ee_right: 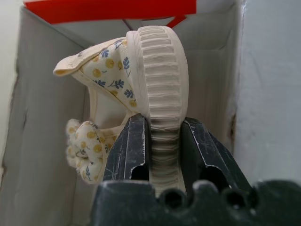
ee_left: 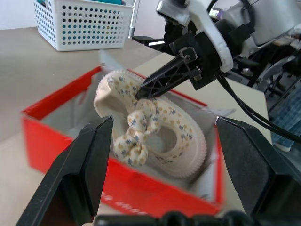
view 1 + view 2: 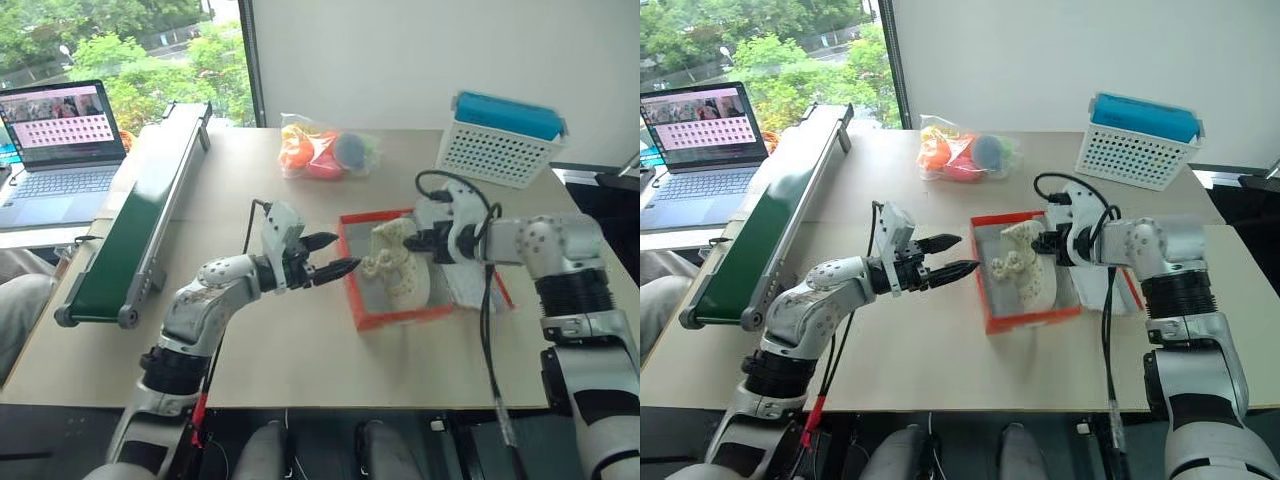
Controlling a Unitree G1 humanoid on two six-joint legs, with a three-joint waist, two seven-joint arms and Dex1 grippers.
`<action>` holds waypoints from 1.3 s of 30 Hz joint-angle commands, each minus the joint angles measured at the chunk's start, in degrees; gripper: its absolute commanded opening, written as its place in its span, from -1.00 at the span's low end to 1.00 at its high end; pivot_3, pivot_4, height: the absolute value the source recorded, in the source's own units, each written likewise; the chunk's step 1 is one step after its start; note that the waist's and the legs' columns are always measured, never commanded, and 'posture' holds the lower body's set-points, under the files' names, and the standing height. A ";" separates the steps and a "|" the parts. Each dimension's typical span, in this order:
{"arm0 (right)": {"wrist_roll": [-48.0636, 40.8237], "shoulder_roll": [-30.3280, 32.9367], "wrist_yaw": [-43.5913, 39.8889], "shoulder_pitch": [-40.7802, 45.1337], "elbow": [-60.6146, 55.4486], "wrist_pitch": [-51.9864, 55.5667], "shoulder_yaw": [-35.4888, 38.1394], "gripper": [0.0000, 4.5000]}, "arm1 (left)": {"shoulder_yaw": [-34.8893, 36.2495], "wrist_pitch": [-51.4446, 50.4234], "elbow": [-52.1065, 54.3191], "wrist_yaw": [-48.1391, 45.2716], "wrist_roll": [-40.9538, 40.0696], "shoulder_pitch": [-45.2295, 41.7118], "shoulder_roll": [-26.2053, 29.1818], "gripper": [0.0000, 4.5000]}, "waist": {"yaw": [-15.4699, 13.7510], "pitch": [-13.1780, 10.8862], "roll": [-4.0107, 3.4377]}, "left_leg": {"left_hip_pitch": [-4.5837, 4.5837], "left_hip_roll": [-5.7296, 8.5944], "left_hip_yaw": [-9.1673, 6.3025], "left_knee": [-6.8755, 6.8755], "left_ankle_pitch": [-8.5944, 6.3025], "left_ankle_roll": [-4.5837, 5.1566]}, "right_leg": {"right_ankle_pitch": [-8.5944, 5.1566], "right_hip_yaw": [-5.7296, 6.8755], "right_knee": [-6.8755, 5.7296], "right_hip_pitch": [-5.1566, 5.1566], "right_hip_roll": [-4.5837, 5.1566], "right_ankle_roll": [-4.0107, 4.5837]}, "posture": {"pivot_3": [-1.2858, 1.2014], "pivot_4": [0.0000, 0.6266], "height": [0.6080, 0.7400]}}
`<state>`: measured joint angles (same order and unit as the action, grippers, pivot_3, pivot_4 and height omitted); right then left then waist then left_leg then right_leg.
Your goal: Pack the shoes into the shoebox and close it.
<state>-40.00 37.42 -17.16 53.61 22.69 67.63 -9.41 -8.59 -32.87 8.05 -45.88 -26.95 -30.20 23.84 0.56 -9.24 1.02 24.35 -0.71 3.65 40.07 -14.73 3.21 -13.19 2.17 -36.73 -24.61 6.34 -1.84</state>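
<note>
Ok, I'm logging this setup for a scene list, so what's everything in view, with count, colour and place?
shoe: one, cream with small floral print and a bow, on its side inside the shoebox
shoebox: one, red-orange with pale lining, open, middle of the table
bag of toys: one, clear with colourful contents, far middle of the table
basket: one, white perforated with a blue top, far right corner
conveyor: one, green belt, along the table's left edge
laptop: one, grey, screen lit, on a side surface at left
table: one, beige
left gripper: black fingers open, just left of the shoebox
right gripper: black fingers shut on the shoe's ribbed sole
</note>
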 commanded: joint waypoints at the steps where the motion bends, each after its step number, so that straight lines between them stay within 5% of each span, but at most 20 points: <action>1: 8.05 0.56 -7.03 3.51 3.95 -4.88 -3.98 -0.73 | -0.74 3.40 2.36 -4.35 1.32 0.87 2.46 0.65 | -0.09 0.00 0.00 | -0.01 0.01 -0.01 0.01 -0.01 0.01 | 0.00 0.00 0.00 0.00 0.02 0.00 | 0.03 -0.52 0.46; 12: 19.40 -4.27 -13.65 5.23 11.32 -8.19 -4.64 -0.73 | -1.66 4.99 3.79 -4.62 3.45 2.94 2.58 0.65 | -0.24 0.00 0.00 | -0.05 0.02 -0.03 0.02 -0.01 0.01 | 0.00 0.04 -0.04 0.04 0.06 -0.01 | 0.03 -0.52 0.46; 21: 20.03 -7.43 -10.83 6.97 8.40 -4.76 3.15 0.70 | -1.45 5.32 3.63 -4.60 4.15 3.04 2.30 0.67 | -0.32 -0.01 -0.01 | -0.06 0.02 -0.04 0.02 0.00 -0.01 | 0.00 0.06 -0.05 0.06 0.07 -0.01 | 0.03 -0.52 0.46; 31: 15.93 -5.66 -4.46 5.61 -20.55 9.56 16.72 0.70 | 4.59 5.17 -0.74 3.53 5.32 2.29 0.39 0.67 | -0.32 -0.02 -0.03 | -0.03 0.01 -0.06 0.00 0.01 -0.01 | 0.00 0.06 -0.11 0.00 0.07 -0.01 | 0.03 -0.52 0.46; 34: 11.65 -6.46 -7.64 -0.82 -35.75 6.64 17.25 0.70 | 9.78 5.81 -5.82 13.93 7.73 0.37 -2.80 0.67 | -0.66 -0.02 -0.03 | -0.03 0.02 -0.13 0.02 0.00 0.00 | 0.00 0.12 -0.07 0.04 0.09 -0.02 | 0.03 -0.52 0.46; 39: 9.64 -5.97 -15.39 -23.17 -59.94 -9.50 11.84 0.70 | 20.18 7.47 -14.53 33.07 12.31 -1.96 -5.75 0.67 | -0.86 -0.02 0.02 | -0.07 0.01 -0.24 0.01 -0.01 0.00 | -0.01 0.18 -0.02 0.17 0.05 -0.06 | 0.03 -0.52 0.46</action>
<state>-31.07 30.89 -31.83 33.33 -32.27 63.48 2.77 8.47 -27.45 -5.93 -16.95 -15.85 -31.60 17.58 -0.30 -9.26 1.04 24.29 -0.69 3.45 40.06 -14.74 3.21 -13.20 2.32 -36.76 -24.49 6.41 -1.90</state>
